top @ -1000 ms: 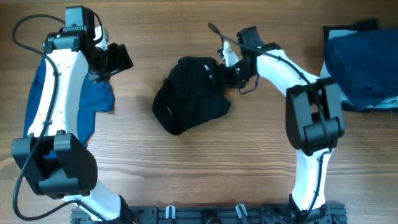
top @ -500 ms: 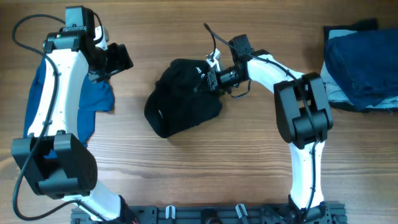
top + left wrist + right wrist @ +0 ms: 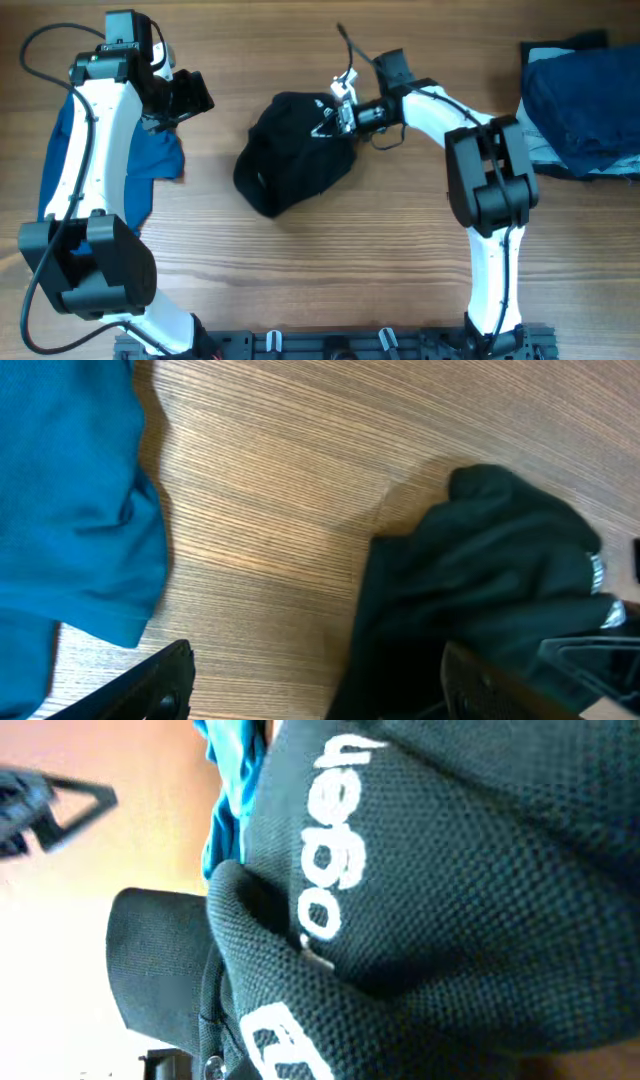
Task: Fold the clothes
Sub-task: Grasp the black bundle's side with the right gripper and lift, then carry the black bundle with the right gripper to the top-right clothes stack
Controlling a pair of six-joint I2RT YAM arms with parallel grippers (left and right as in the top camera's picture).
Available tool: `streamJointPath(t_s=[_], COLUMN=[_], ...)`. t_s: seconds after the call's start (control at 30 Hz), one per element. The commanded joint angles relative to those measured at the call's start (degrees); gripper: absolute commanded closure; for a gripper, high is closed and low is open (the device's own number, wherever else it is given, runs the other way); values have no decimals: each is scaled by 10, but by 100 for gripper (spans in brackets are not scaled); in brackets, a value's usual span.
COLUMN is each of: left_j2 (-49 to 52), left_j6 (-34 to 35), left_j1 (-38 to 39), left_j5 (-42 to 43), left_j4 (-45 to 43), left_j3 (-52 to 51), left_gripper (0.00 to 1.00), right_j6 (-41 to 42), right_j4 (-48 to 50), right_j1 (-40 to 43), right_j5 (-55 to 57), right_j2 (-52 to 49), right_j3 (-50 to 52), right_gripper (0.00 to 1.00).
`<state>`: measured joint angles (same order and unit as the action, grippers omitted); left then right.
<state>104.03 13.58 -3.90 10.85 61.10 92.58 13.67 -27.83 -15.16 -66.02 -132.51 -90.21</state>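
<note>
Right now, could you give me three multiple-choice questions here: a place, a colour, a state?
1. Where lies the crumpled black soft-fabric T-shirt? A) middle of the wooden table B) far right edge C) front edge
2. The cloth garment beneath the left arm is: A) red B) bright blue C) white
3. The right end effector is: A) wide open B) out of view C) shut on the T-shirt
1A, between both arms; 2B, blue shows beside the arm; 3C, fabric pinched at its tip.
</note>
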Motion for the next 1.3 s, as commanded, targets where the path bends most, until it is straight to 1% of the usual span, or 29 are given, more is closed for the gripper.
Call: streamJointPath(t_s=[0.0,0.23,0.53,0.77,1.0,1.23,1.27], left_j2=[3,3,3,3,3,3,3], left_j6=[-12,-12,-12,-12,-12,-12,-12], left_j1=[0,0,0,0,0,0,0], left_j5=[9,9,9,9,9,9,9], left_j4=[0,0,-2,-2,-1,-2,-2], left_j3=[-5,-5,-5,-5,-5,-5,-5], left_gripper=[21,21,21,21,21,21,21], right_j6=[32,108,212,244,286,285,286], right_j4=[4,29,98,125,137,108,104], right_j1=[42,89,144,215,310,415,442], right_j5=[-3,107,188,204,228,267,280], right_j2=[53,132,224,276,300,319,323], right_j3=[-33,-36,-36,-39,-39,-39,-39], right_gripper=[96,96,96,96,96,96,96])
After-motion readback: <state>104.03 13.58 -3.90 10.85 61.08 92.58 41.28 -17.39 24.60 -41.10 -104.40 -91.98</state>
